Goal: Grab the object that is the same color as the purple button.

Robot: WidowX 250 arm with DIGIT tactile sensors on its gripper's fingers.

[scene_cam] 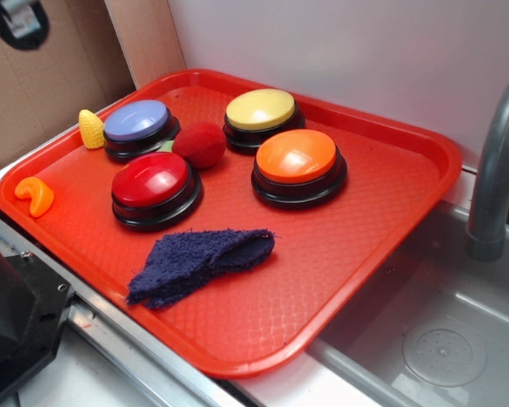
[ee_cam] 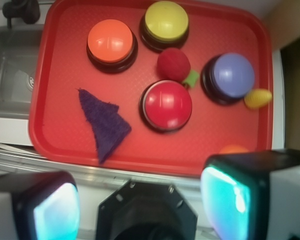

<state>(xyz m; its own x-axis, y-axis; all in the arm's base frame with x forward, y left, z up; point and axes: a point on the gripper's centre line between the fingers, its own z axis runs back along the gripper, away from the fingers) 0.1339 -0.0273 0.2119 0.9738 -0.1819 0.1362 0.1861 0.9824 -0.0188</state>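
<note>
So you've got a red tray (scene_cam: 390, 246) sitting next to a grey sink (scene_cam: 441, 322), with the tap (scene_cam: 496, 178) rising by the tray's right edge. On the tray there's a yellow button (scene_cam: 260, 110) near the back edge, an orange button (scene_cam: 296, 158) just in front of it toward the right edge, and a red button (scene_cam: 151, 181) closer to the left edge. A fuzzy red ball (scene_cam: 200, 144) sits in the middle between those buttons. Over by the left edge you'll spot a little toy corn cob (scene_cam: 91, 129) and an orange curved piece (scene_cam: 36, 196) near the left corner. Brown cardboard (scene_cam: 42, 76) stands behind the tray.
</note>
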